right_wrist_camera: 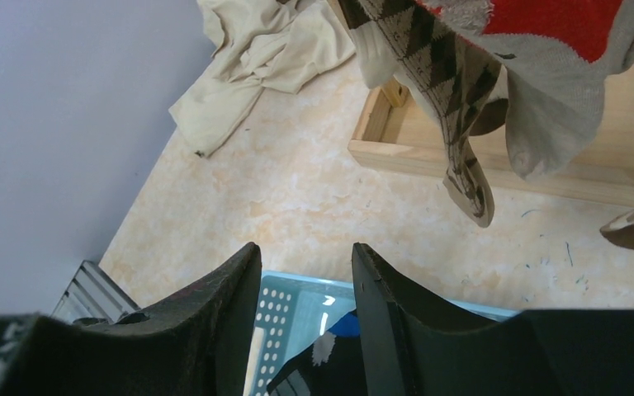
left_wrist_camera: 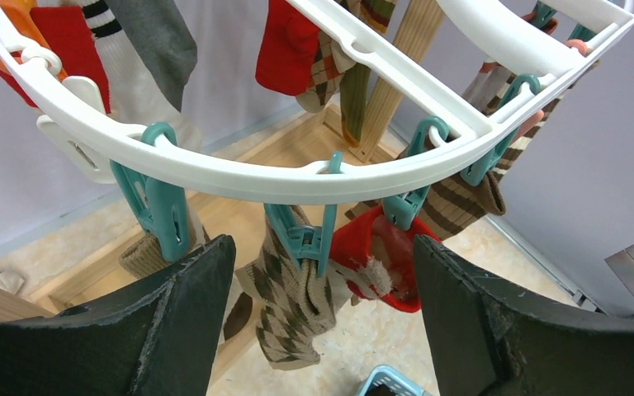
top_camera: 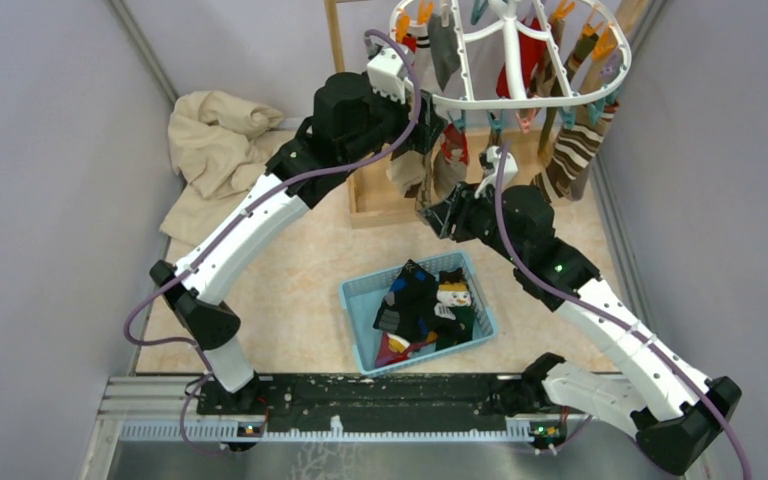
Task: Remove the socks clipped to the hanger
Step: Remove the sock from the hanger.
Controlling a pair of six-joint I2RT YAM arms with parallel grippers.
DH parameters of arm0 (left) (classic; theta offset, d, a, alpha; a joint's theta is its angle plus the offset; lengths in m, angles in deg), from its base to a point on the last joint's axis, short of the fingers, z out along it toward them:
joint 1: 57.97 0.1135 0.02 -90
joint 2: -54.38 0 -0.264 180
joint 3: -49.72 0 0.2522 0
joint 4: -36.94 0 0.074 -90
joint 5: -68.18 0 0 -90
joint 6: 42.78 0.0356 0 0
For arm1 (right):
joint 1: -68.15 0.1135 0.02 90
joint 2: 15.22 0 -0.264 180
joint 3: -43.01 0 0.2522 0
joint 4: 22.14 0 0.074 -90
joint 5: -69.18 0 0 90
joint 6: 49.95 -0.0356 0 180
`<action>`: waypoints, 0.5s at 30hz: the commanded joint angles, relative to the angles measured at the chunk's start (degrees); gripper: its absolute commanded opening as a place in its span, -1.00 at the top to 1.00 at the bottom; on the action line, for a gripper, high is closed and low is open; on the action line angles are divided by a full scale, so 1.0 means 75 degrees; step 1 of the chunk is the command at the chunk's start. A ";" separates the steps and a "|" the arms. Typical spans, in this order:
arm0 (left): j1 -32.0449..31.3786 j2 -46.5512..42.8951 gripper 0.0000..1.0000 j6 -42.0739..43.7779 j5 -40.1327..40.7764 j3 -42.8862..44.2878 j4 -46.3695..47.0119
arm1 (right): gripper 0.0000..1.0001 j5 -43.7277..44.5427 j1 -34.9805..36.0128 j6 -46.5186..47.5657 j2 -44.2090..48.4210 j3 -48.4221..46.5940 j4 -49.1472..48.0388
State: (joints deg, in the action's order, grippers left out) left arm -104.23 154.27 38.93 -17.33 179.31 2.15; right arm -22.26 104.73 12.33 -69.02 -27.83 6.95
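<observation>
Listing from the fingers out: left gripper (left_wrist_camera: 322, 268) first?
— Black fingers spread wide, nothing between them. Raised just under the hanger (left_wrist_camera: 239, 173) rim, framing a teal clip (left_wrist_camera: 305, 235).
Clip's contents?
— One argyle sock (left_wrist_camera: 293, 318): brown-and-cream knit, limp, hanging. Just beside it is a red sock (left_wrist_camera: 376, 268) with fuzzy pale trim, on its own teal clip.
Right gripper (right_wrist_camera: 305, 256)?
— Fingers part open, nothing held. Raised by the hanging socks, beyond the blue basket (right_wrist_camera: 293, 309), which is perforated plastic.
Progress?
— Partway, by my reckoning. Several loose socks (top_camera: 425, 305) lie heaped in the basket, a snowman face among them. Many more hang clipped round the hanger, including a brown striped sock (top_camera: 572, 150).
Hanger itself?
— White rigid plastic, oval, with cross bars. It has small teal, orange and pink clips, and a light wooden stand (top_camera: 375, 212) behind it.
</observation>
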 commanded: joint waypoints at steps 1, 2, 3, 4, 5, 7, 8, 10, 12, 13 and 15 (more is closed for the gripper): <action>-0.0026 0.0088 -0.68 0.0293 0.0042 0.0228 0.0053 | 0.09 -0.0035 0.0045 -0.0039 -0.0012 -0.0189 -0.0456; -0.0006 0.0093 -0.67 0.0325 0.0054 0.0226 0.0070 | 0.09 -0.0035 0.0045 -0.0040 -0.0010 -0.0198 -0.0441; 0.0016 0.0103 -0.66 0.0336 0.0048 0.0234 0.0089 | 0.09 -0.0033 0.0039 -0.0025 -0.0015 -0.0203 -0.0427; 0.0048 0.0118 -0.64 0.0337 0.0021 0.0246 0.0076 | 0.09 -0.0044 0.0044 -0.0018 -0.0019 -0.0204 -0.0433; 0.0078 0.0129 -0.63 0.0338 -0.0022 0.0257 0.0078 | 0.09 -0.0048 0.0045 -0.0025 -0.0016 -0.0194 -0.0428; 0.0181 0.0153 -0.57 0.0312 -0.0156 0.0265 0.0079 | 0.09 -0.0054 0.0040 -0.0024 -0.0033 -0.0185 -0.0432; 0.0218 0.0162 -0.55 0.0287 -0.0214 0.0260 0.0075 | 0.09 -0.0064 0.0043 -0.0023 -0.0032 -0.0183 -0.0437; 0.0265 0.0185 -0.53 0.0271 -0.0335 0.0237 0.0122 | 0.09 -0.0070 0.0045 -0.0012 -0.0034 -0.0160 -0.0458; 0.0293 0.0234 -0.51 0.0257 -0.0475 0.0268 0.0150 | 0.09 -0.0084 0.0045 -0.0010 -0.0056 -0.0160 -0.0464; 0.0310 0.0249 -0.49 0.0251 -0.0550 0.0270 0.0186 | 0.09 -0.0095 0.0045 -0.0013 -0.0067 -0.0158 -0.0476; 0.0340 0.0306 -0.47 0.0248 -0.0816 0.0282 0.0251 | 0.09 -0.0102 0.0044 -0.0012 -0.0091 -0.0169 -0.0475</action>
State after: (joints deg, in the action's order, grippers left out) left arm -102.28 155.24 40.48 -19.49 179.68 2.28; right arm -22.45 104.73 12.35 -69.32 -27.83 6.93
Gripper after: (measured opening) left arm 0.744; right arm 0.456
